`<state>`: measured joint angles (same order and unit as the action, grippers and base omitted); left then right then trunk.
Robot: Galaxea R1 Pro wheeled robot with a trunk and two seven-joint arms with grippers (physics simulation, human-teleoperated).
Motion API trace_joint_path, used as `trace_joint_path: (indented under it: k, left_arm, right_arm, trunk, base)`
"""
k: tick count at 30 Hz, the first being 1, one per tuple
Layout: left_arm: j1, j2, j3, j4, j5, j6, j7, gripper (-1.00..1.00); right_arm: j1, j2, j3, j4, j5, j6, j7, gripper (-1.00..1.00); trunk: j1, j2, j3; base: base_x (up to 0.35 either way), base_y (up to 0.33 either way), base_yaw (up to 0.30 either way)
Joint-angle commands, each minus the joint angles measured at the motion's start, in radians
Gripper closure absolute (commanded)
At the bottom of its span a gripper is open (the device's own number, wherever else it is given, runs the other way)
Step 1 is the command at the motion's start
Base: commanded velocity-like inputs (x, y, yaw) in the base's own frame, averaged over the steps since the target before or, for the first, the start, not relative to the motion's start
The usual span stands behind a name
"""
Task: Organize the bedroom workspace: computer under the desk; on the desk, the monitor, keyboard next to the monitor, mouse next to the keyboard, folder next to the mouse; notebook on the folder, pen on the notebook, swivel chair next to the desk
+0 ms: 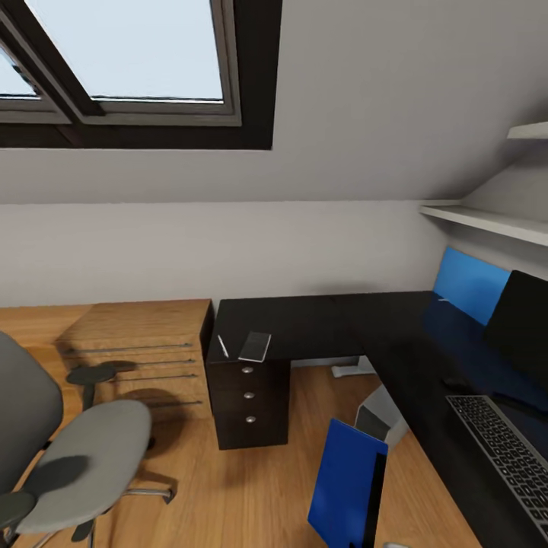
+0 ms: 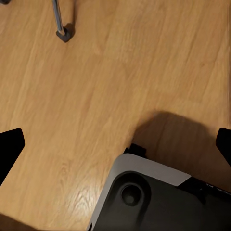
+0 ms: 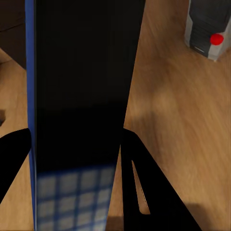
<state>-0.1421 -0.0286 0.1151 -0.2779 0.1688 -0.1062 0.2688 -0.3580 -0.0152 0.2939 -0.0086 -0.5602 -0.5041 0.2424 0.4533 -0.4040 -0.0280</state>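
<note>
One blue folder (image 1: 346,483) stands upright on edge in mid-air at the lower centre of the head view, above the plank floor (image 1: 251,487) and just off the long edge of the black desk (image 1: 320,323). In the right wrist view the folder (image 3: 82,96) sits between the two dark fingers (image 3: 137,187) of the right gripper (image 3: 72,159), which pinch it from both sides. The left gripper (image 2: 115,144) hangs over the floor (image 2: 120,62) with its two fingertips (image 2: 9,147) spread wide apart and nothing between them.

On the desk's short wing lie one dark grey notebook (image 1: 255,345) and one slim white pen (image 1: 223,346), side by side and apart, above a unit of three black drawers (image 1: 248,396). On the long wing, at right, one keyboard (image 1: 506,457) lies in front of one black monitor (image 1: 521,323), with a blue back panel (image 1: 468,281) behind.

One grey computer (image 1: 379,415) stands on the floor under the desk, partly hidden by the folder; the right wrist view catches its red dot (image 3: 217,39). One grey swivel chair (image 1: 84,457) stands at lower left, well apart from the desk, its seat bare. A light wooden dresser (image 1: 144,342) abuts the drawer unit. Two wall shelves (image 1: 495,221) hang at upper right, and a skylight (image 1: 129,53) is set in the sloped ceiling.
</note>
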Motion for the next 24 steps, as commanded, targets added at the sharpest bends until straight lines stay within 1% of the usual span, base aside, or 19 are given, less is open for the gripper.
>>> trace_joint_path:
  k: [1, 5, 6, 8, 10, 13, 15, 17, 18, 19, 20, 21, 22, 23, 24]
  left_arm:
    - [-0.001, -0.001, 0.003, 0.0, 0.007, -0.005, 0.0, -1.0]
    - [-0.001, 0.001, 0.003, 0.0, 0.008, -0.005, 0.001, -1.0]
    - [-0.001, 0.002, 0.005, 0.0, 0.009, -0.006, 0.001, -1.0]
    - [-0.001, 0.001, 0.006, 0.0, 0.009, -0.006, 0.001, -1.0]
    - [-0.001, 0.0, 0.006, 0.0, 0.009, -0.006, 0.001, -1.0]
    - [-0.001, 0.0, 0.006, 0.0, 0.009, -0.006, 0.001, -1.0]
    - [-0.001, 0.0, 0.006, 0.0, 0.009, -0.006, 0.001, -1.0]
    - [-0.001, -0.001, 0.006, 0.0, 0.009, -0.006, 0.001, -1.0]
    - [-0.001, -0.001, 0.006, 0.0, 0.009, -0.006, 0.001, -1.0]
    - [-0.001, -0.001, 0.005, 0.0, 0.009, -0.006, 0.001, -1.0]
    - [-0.001, -0.001, 0.005, 0.0, 0.009, -0.006, 0.001, -1.0]
    - [-0.001, -0.002, 0.005, 0.0, 0.009, -0.006, 0.001, -1.0]
    - [-0.001, -0.002, 0.005, 0.0, 0.009, -0.006, 0.001, -1.0]
    - [-0.001, -0.001, 0.005, 0.0, 0.009, -0.006, 0.001, -1.0]
    - [-0.001, -0.001, 0.005, 0.0, 0.009, -0.006, 0.001, -1.0]
  right_arm:
    - [-0.001, 0.0, 0.005, 0.001, -0.01, -0.002, 0.008, 1.0]
    - [-0.001, 0.001, 0.008, 0.0, -0.01, -0.002, 0.008, 1.0]
    - [-0.001, 0.001, 0.008, -0.047, -0.01, -0.002, 0.009, 1.0]
    - [-0.001, 0.001, 0.008, -0.111, -0.011, -0.002, 0.007, 1.0]
    - [-0.001, 0.001, 0.006, -0.143, -0.012, -0.002, 0.006, 1.0]
    - [-0.001, 0.0, -0.002, -0.252, -0.02, 0.0, 0.003, 1.0]
    - [-0.001, 0.0, -0.007, -0.297, -0.023, 0.003, -0.004, 1.0]
    - [-0.001, 0.0, -0.02, -0.409, -0.028, 0.015, -0.042, 1.0]
    - [-0.001, 0.0, -0.022, -0.436, -0.029, 0.021, -0.056, 1.0]
    - [-0.001, 0.0, -0.025, -0.494, -0.03, 0.042, -0.09, 1.0]
    - [-0.002, 0.0, -0.026, -0.524, -0.03, 0.058, -0.107, 1.0]
    - [-0.002, 0.0, -0.028, -0.586, -0.031, 0.1, -0.144, 1.0]
    - [-0.003, -0.001, -0.031, -0.678, -0.032, 0.177, -0.197, 1.0]
    - [-0.004, -0.001, -0.032, -0.707, -0.032, 0.203, -0.213, 1.0]
    - [-0.006, -0.001, -0.039, -0.759, -0.036, 0.25, -0.241, 1.0]
  trunk:
    - [0.001, -0.003, -0.002]
    - [0.001, -0.003, -0.002]
    - [0.001, -0.003, -0.002]
    - [0.001, -0.003, -0.002]
    - [0.001, -0.003, -0.002]
    - [0.001, -0.003, -0.002]
    - [0.001, -0.003, -0.002]
    - [0.001, -0.003, -0.002]
    - [0.001, -0.003, -0.002]
    - [0.001, -0.003, -0.002]
    - [0.001, -0.003, -0.002]
    - [0.001, -0.003, -0.002]
    - [0.001, -0.003, -0.002]
    - [0.001, -0.003, -0.002]
    - [0.001, -0.003, -0.002]
  base:
    - [0.072, -0.032, -0.003]
    - [0.023, -0.01, -0.001]
    - [0.0, 0.0, 0.0]
    - [0.0, 0.0, 0.0]
    - [0.0, 0.0, 0.0]
    - [0.0, 0.0, 0.0]
    - [0.0, 0.0, 0.0]
    - [0.0, 0.0, 0.0]
    - [0.0, 0.0, 0.0]
    - [0.0, 0.0, 0.0]
    - [0.0, 0.0, 0.0]
    - [0.0, 0.0, 0.0]
    - [0.0, 0.0, 0.0]
    - [0.0, 0.0, 0.0]
    - [0.0, 0.0, 0.0]
